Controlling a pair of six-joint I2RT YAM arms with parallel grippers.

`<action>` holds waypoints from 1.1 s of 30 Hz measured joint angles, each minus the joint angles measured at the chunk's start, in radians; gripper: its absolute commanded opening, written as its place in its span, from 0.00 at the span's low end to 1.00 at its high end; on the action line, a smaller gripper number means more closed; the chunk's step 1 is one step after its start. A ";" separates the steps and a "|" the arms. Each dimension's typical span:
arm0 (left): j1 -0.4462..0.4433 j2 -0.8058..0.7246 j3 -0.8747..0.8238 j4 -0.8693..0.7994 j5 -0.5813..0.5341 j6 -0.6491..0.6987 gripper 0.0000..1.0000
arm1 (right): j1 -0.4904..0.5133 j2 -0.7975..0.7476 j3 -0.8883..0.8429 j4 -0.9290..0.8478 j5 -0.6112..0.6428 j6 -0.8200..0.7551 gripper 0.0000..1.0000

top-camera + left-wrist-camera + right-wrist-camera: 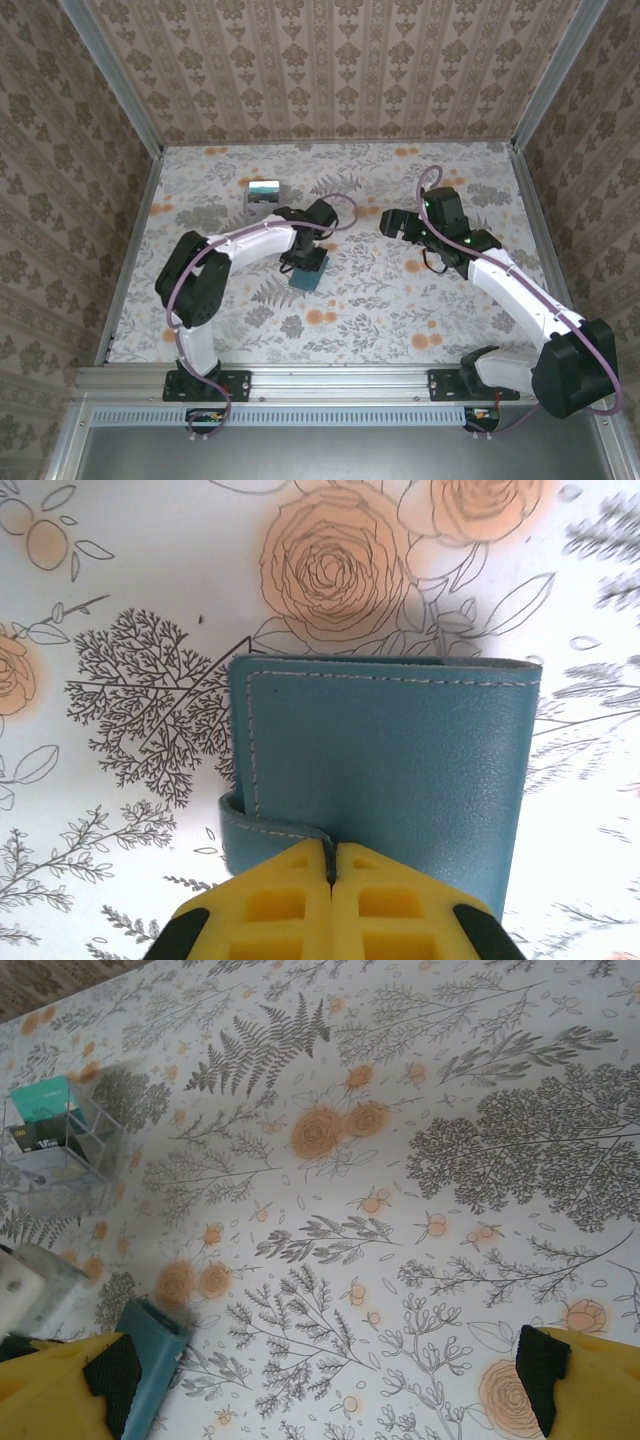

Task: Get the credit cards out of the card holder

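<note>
The teal-blue card holder lies folded on the flowered table, its stitched top panel facing up. My left gripper is shut on the card holder, its yellow fingers pinching the end of the closure strap. From above, the card holder sits mid-table under the left gripper. My right gripper hovers open to its right, above the table. In the right wrist view the right gripper has nothing between its fingers, and the card holder lies beside its left finger. Any credit cards inside are hidden.
A clear box stands at the back left of the table. It is also in the right wrist view, where the clear box holds a teal card and a dark card. Patterned walls and metal rails close in the table.
</note>
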 measured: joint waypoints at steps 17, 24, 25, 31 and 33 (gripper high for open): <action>0.111 -0.169 -0.163 0.195 0.218 -0.230 0.00 | 0.168 0.348 0.146 0.089 -0.216 0.098 0.89; 0.111 -0.143 -0.183 0.233 0.236 -0.259 0.00 | 0.206 0.546 0.213 0.166 -0.367 0.191 0.65; 0.111 -0.143 -0.185 0.240 0.238 -0.261 0.00 | 0.206 0.567 0.216 0.178 -0.385 0.206 0.65; 0.111 -0.143 -0.196 0.266 0.246 -0.272 0.00 | 0.212 0.663 0.256 0.208 -0.449 0.249 0.53; 0.111 -0.143 -0.200 0.274 0.246 -0.272 0.00 | 0.216 0.678 0.262 0.217 -0.462 0.261 0.49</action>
